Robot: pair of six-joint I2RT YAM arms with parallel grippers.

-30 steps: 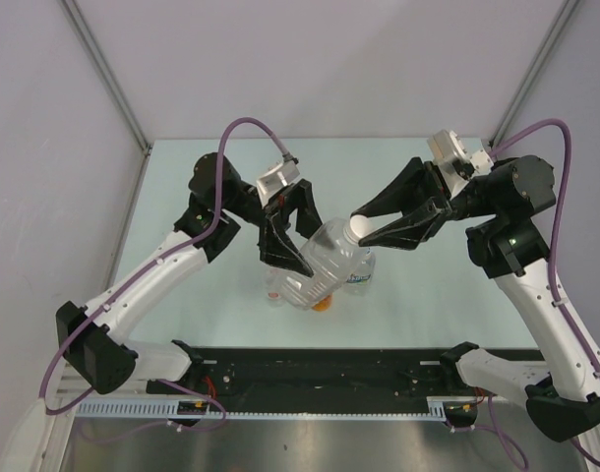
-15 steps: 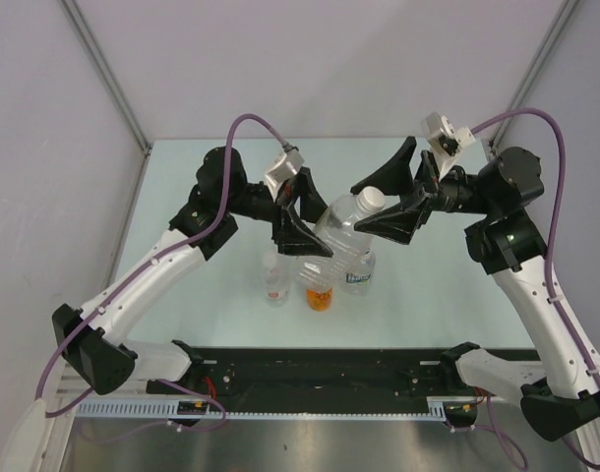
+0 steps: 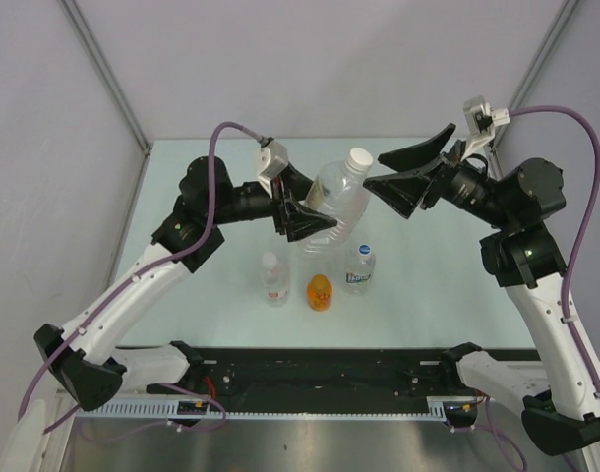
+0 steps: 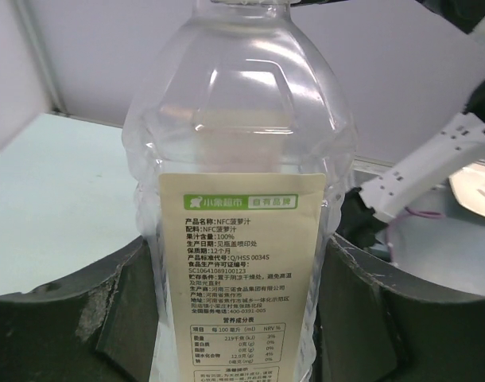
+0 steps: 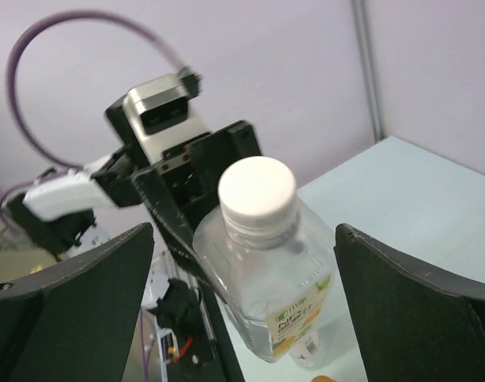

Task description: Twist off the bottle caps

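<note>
My left gripper (image 3: 315, 208) is shut on the large clear bottle (image 3: 331, 202), held tilted above the table, its white cap (image 3: 358, 157) on its neck. In the left wrist view the bottle's label (image 4: 241, 263) fills the space between both fingers (image 4: 67, 318). My right gripper (image 3: 376, 170) stands open just right of the cap, touching nothing. The right wrist view shows that cap (image 5: 257, 189) between its spread fingers (image 5: 67, 302), apart from both. On the table stand a red-labelled bottle (image 3: 273, 280), an orange bottle (image 3: 320, 293) and a blue-labelled bottle (image 3: 358, 268), all capped.
The pale green table (image 3: 182, 197) is bounded by grey walls at the back and sides. A black rail (image 3: 320, 374) with the arm bases runs along the near edge. Purple cables loop above both arms.
The right gripper opened from around the large bottle's cap and drew back up and to the right. The left arm lifted the bottle higher and further back, clear of the three small bottles.
</note>
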